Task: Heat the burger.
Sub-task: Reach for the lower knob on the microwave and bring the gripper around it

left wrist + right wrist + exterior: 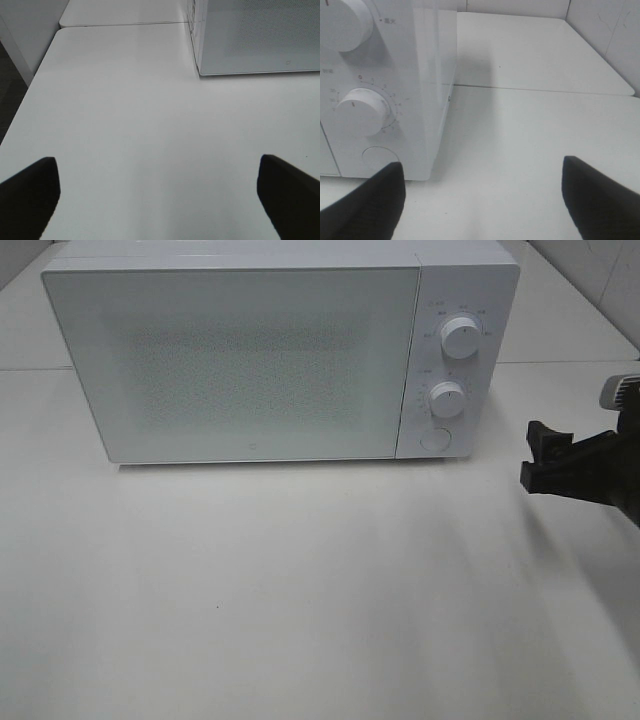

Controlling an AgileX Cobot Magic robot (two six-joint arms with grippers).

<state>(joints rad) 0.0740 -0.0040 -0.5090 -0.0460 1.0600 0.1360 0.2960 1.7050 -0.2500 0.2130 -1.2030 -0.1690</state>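
**Near field.** My left gripper (160, 194) shows only as two dark fingertips (30, 192) in the lower corners of its wrist view. They are spread to their widest, with white table (140, 125) between them, and they hold and touch nothing. This gripper lies outside the high view.

My right gripper (482, 200) is likewise spread wide and grips nothing. Its tips are cut off by the lower edge of its wrist view. In the high view it enters at the right edge, mid-height, apart from the microwave (250, 360), and the arm behind it is cropped.

**Far field.** The white microwave spans the upper part of the high view, with its door (230, 365) shut. On the panel at its right end I see an upper dial (461, 337), a lower dial (448, 399) and a round button (435, 439). The printed markings are too small for me to read.

**The burger.** I cannot tell where it is. The door's dotted window is clouded, and I can make out nothing behind it.
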